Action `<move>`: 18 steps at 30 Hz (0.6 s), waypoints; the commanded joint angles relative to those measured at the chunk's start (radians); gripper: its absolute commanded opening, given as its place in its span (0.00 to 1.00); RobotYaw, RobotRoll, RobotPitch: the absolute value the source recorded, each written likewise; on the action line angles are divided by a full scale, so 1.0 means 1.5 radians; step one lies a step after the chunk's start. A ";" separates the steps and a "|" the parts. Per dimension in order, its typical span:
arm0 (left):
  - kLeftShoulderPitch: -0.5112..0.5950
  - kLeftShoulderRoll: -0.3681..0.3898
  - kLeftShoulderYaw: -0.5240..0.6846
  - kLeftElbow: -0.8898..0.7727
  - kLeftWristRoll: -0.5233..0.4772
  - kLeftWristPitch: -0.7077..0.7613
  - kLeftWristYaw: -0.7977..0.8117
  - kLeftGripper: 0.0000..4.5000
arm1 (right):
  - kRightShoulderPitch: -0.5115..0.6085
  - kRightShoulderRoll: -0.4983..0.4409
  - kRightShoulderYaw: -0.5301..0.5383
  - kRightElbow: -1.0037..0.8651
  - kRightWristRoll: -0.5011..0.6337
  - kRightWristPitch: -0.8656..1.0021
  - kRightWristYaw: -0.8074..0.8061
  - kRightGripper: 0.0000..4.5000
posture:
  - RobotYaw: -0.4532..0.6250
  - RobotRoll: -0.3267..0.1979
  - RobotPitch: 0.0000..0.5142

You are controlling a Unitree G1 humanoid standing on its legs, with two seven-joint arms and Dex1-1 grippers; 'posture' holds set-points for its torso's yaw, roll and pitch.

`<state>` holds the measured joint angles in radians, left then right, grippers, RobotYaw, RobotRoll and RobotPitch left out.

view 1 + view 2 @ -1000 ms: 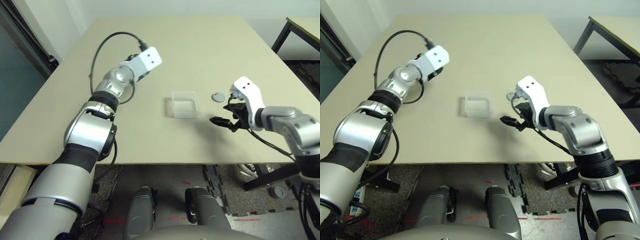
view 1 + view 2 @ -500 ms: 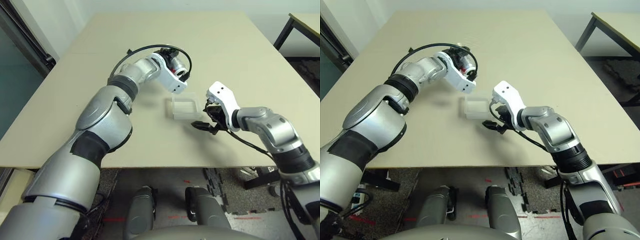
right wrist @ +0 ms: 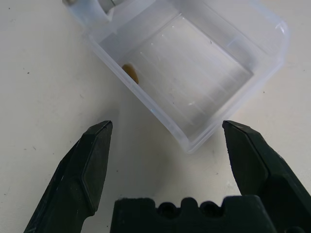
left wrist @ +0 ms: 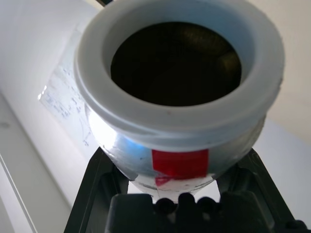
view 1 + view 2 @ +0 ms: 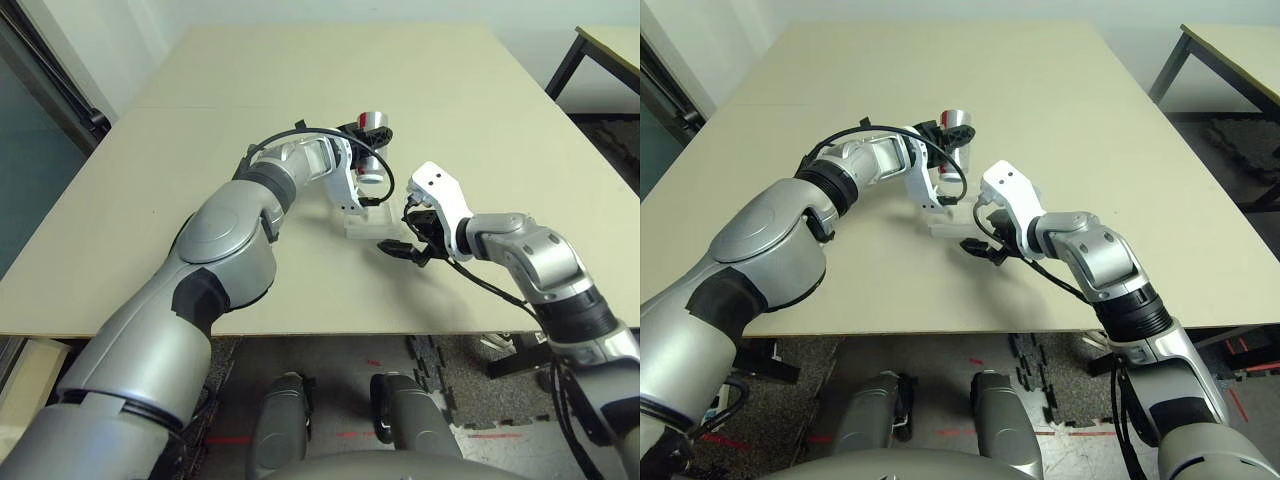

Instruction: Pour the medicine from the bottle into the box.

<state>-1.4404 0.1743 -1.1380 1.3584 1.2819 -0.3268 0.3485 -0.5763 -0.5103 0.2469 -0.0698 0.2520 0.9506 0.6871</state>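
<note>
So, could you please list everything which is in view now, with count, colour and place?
medicine bottle: 1, silver with red mark, open mouth, in left gripper
box: 1, clear plastic, on the table
pill: 1, brown, in the box
table: 1, beige, under the box
second table: 1, beige top, far right
left gripper: 1, black, shut on the bottle
right gripper: 1, black, open, beside the box
</note>
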 commanded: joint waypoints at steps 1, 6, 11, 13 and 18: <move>0.003 0.006 0.057 0.013 -0.059 -0.008 -0.042 0.57 | -0.005 0.002 -0.008 0.009 -0.001 -0.003 -0.001 1.00 | 0.40 0.62 0.16; 0.022 0.010 0.267 0.014 -0.266 -0.012 -0.189 0.57 | -0.006 0.004 -0.012 0.014 -0.001 -0.006 -0.003 1.00 | 0.41 0.62 0.16; 0.052 0.009 0.592 0.004 -0.579 0.108 -0.346 0.57 | -0.013 0.006 -0.019 0.025 -0.001 -0.011 -0.004 1.00 | 0.44 0.62 0.16; 0.063 0.013 0.678 -0.006 -0.655 0.143 -0.362 0.57 | -0.015 0.006 -0.020 0.031 -0.003 -0.015 -0.002 1.00 | 0.45 0.62 0.16; 0.094 0.024 0.804 -0.025 -0.765 0.197 -0.347 0.57 | -0.023 0.011 -0.022 0.043 -0.004 -0.019 -0.003 1.00 | 0.47 0.62 0.17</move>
<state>-1.3148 0.2091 0.0295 1.3425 0.1855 -0.0619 -0.1792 -0.5968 -0.4962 0.2242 -0.0177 0.2499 0.9297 0.6824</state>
